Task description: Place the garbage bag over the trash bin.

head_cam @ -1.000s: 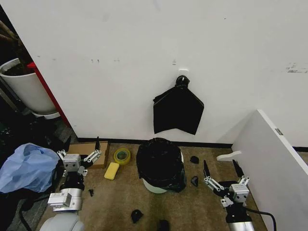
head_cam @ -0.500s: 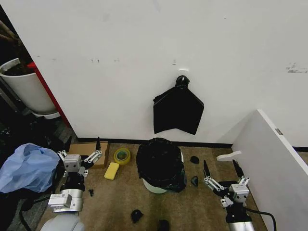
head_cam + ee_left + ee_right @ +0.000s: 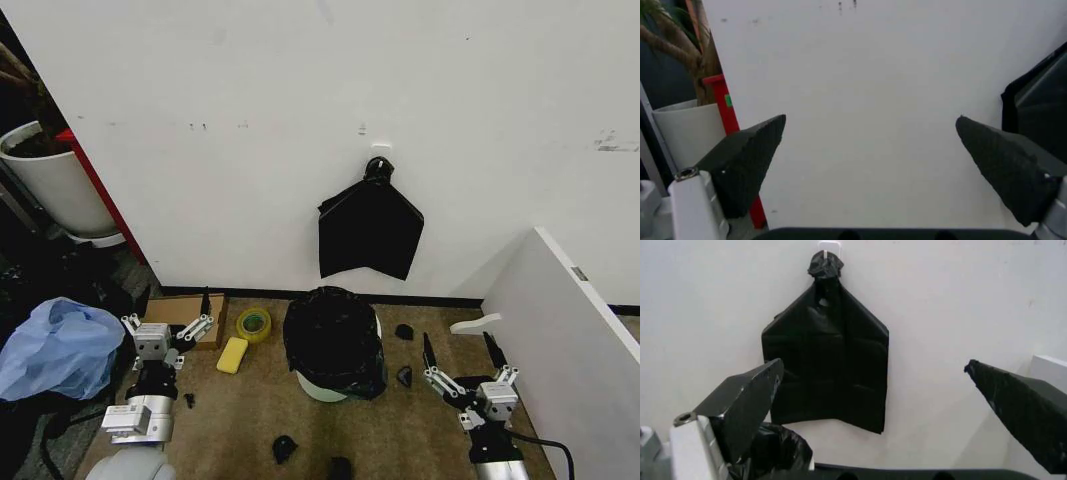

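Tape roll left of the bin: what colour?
Yellow tape roll, clearest in the head view.

1. Garbage bag (image 3: 333, 335): thin, glossy black plastic, wrinkled.
2. Trash bin (image 3: 318, 387): smooth white plastic.
3. Floor (image 3: 230, 420): matt brown carpet, rough.
4. Wall (image 3: 300, 120): smooth, matt white.
5. Sponge (image 3: 232, 354): matt yellow foam.

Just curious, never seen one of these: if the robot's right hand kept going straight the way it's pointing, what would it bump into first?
Probably the black sheaf of bags hanging on the white wall. The right hand, open, points that way. The garbage bag on the trash bin sits lower and aside, though depth is unclear.
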{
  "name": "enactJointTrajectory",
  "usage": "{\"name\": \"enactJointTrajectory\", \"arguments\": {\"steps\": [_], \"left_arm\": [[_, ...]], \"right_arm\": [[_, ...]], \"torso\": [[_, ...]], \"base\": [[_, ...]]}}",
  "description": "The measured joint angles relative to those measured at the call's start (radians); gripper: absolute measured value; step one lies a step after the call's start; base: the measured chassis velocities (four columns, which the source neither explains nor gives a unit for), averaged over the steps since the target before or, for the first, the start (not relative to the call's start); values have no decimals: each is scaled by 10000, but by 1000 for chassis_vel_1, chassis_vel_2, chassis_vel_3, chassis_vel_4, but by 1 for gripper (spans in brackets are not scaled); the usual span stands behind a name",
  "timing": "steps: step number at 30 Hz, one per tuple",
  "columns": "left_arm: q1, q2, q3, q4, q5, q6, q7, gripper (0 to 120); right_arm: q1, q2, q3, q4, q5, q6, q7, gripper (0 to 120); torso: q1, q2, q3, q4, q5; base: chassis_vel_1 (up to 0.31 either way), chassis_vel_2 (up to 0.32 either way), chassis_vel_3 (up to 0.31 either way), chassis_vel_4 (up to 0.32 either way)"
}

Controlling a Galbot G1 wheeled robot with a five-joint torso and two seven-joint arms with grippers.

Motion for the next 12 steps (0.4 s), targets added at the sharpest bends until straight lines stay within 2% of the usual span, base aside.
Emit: {"name": "enactJointTrajectory", "arguments": {"steps": [12], "left_arm": [[38,-1,6,-19,55,-14,14,100]], "right_arm": [[0,0,0,0,0,0,0,100]], "torso": [[0,0,0,0,0]], "base": [[0,0,0,0]]}}
